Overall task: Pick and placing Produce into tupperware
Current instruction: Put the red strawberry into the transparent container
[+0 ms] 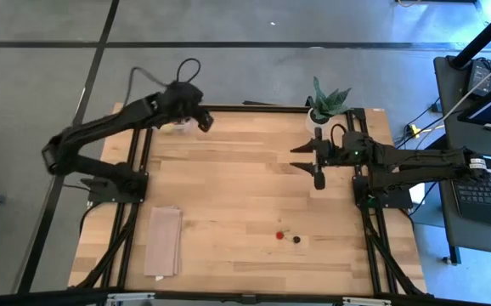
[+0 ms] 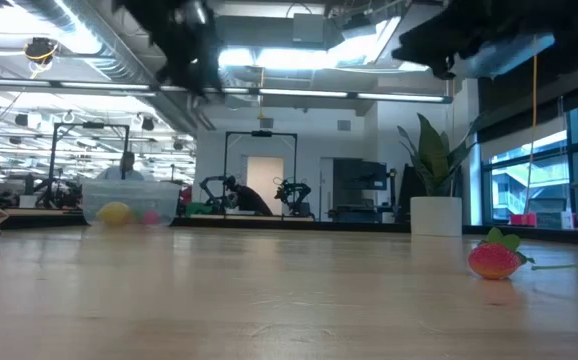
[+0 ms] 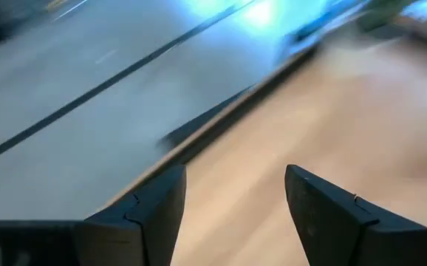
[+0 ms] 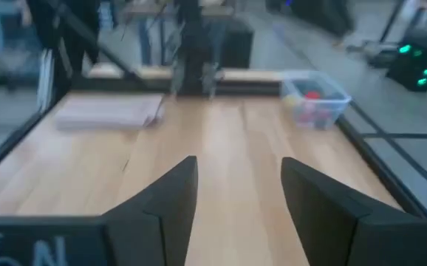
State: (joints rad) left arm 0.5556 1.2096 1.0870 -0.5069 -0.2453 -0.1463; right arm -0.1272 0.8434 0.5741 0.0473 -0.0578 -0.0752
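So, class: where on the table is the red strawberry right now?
In the high view the red strawberry lies loose on the table's near-right part, just left of a dark berry, far from the tupperware.

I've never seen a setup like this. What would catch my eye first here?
Probably the two dark arms reaching over the wooden table: the left gripper is by the tupperware at the far edge, the right gripper open, near a potted plant. Next, a tiny red strawberry and dark berry lie alone on the near side.

Clear tupperware (image 2: 132, 208) with yellow and pink bits; red strawberry (image 2: 495, 260); tan cloth (image 1: 164, 240); light wood table (image 1: 245, 195).
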